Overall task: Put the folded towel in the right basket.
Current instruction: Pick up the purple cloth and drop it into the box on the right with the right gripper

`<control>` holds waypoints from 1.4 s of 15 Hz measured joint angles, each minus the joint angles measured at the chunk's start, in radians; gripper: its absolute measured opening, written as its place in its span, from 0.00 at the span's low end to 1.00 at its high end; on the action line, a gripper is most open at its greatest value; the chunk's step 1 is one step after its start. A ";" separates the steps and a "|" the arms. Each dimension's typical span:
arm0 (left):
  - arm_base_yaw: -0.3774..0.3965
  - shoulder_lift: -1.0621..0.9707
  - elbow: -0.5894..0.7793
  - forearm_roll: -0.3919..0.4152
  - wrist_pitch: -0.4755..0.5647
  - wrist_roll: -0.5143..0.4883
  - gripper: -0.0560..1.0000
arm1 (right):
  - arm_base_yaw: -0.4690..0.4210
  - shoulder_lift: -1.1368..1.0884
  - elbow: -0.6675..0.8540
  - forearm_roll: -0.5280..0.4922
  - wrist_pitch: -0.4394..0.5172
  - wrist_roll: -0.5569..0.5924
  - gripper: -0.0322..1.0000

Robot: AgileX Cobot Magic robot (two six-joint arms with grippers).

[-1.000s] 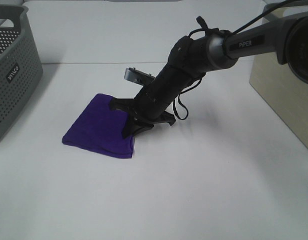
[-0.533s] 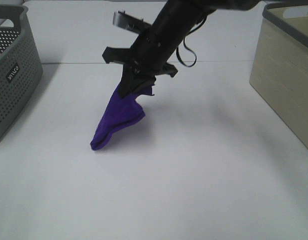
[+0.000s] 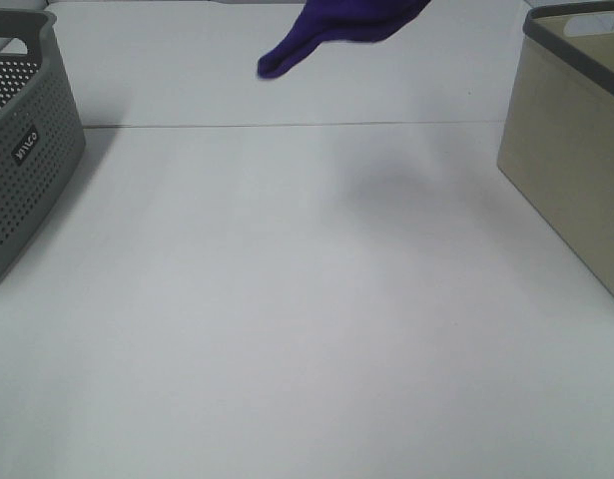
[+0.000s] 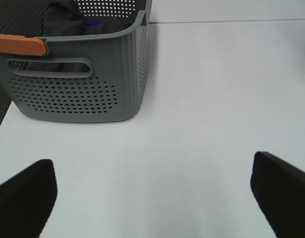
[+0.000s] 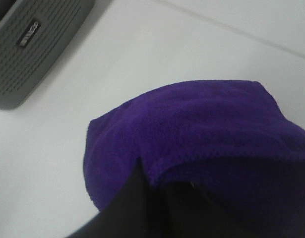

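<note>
The folded purple towel (image 3: 331, 28) hangs in the air at the top middle of the exterior view, high above the table; the arm that holds it is out of that frame. In the right wrist view the towel (image 5: 202, 129) fills most of the picture, draped over a dark finger (image 5: 137, 208) of my right gripper, which is shut on it. The beige right basket (image 3: 576, 140) stands at the right edge, to the right of the towel. My left gripper (image 4: 152, 193) is open over bare table, its dark fingertips (image 4: 23, 193) wide apart.
A grey perforated basket (image 3: 27, 150) stands at the left edge; in the left wrist view (image 4: 78, 89) it holds dark cloth and has an orange handle. The white table (image 3: 287, 329) lies between the two baskets.
The right gripper has lifted the towel off the table, up and to the right, until the arm left the top of the exterior view. The towel now hangs clear of the table.
</note>
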 joint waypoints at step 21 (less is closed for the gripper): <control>0.000 0.000 0.000 0.001 0.000 0.000 0.99 | -0.689 0.159 -0.071 -0.080 -0.012 0.062 0.98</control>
